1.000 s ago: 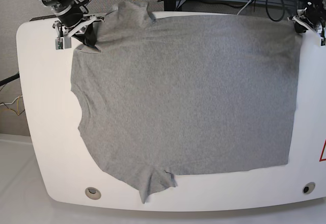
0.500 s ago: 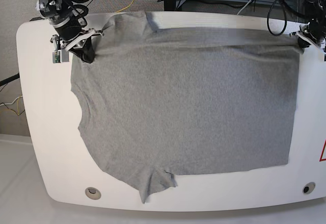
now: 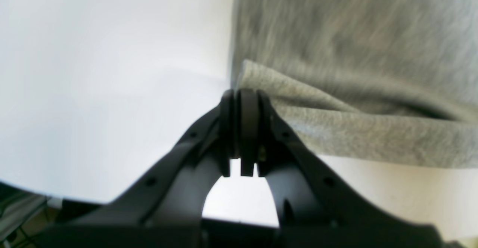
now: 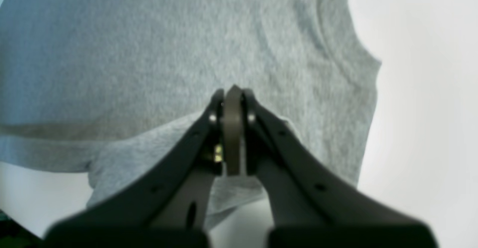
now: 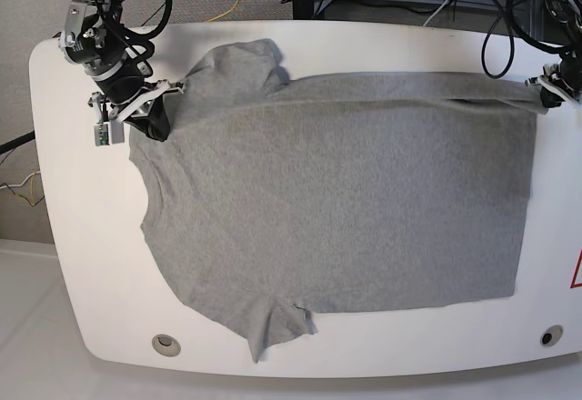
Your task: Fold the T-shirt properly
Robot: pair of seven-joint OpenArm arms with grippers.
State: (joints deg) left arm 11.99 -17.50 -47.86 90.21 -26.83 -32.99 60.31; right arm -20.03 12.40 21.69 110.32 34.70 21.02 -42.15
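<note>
The T-shirt (image 5: pixel 336 191) is spread across the table (image 5: pixel 55 145). Its far edge is clamped by the right gripper (image 5: pixel 150 109) at ten o'clock and the left gripper (image 5: pixel 546 91) at two. Both corners should be carried level and evenly.

A white table (image 5: pixel 82 264) with rounded corners carries a grey T-shirt (image 5: pixel 346 200) spread nearly edge to edge; round holes sit at 7 and 5 o'clock.
</note>
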